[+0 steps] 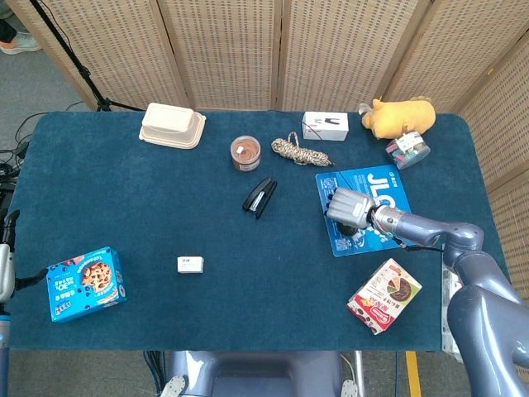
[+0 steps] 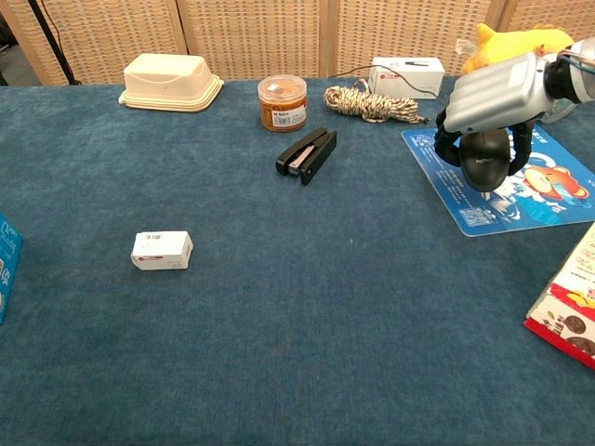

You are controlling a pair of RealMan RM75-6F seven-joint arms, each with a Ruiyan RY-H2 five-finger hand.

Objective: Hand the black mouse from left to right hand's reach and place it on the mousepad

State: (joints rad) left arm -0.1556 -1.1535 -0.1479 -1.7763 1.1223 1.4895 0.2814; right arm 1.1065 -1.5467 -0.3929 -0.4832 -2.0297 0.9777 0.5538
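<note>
Mousepad position serves as the reference for all placements below. The blue rectangular printed mousepad [image 1: 368,210] [image 2: 507,182] lies flat on the dark blue cloth-covered table [image 1: 165,215] [image 2: 279,325]. The right hand [image 1: 347,207] [image 2: 491,102], grey-backed, sits over the mousepad's left portion. Its dark fingers [image 2: 446,141] are curled down around the rounded black mouse [image 2: 486,158], gripping it from above. The chest view shows the mouse over the mousepad's left part; whether its underside touches the pad cannot be told. In the head view the mouse is partly hidden beneath the hand.

The left hand [image 1: 5,273] shows only as a sliver at the head view's left edge, well apart from the mousepad; the state of its fingers cannot be told.

Other items, relative to the mousepad:
- black stapler [image 1: 259,197] [image 2: 308,154], to the left, near;
- coil of speckled rope [image 1: 299,150] [image 2: 376,102], behind the left corner;
- white box with dark print [image 1: 325,126] [image 2: 406,75], behind;
- clear jar with orange-brown contents [image 1: 245,153] [image 2: 282,102], behind and left;
- cream lidded container [image 1: 172,126] [image 2: 171,81], far left and behind;
- yellow plush toy [image 1: 398,115] [image 2: 516,42], behind the right side;
- small white box [image 1: 190,264] [image 2: 162,250], well to the left and nearer the robot;
- red snack box [image 1: 383,295] [image 2: 567,302], in front of the mousepad;
- blue biscuit box [image 1: 86,283], far left.
</note>
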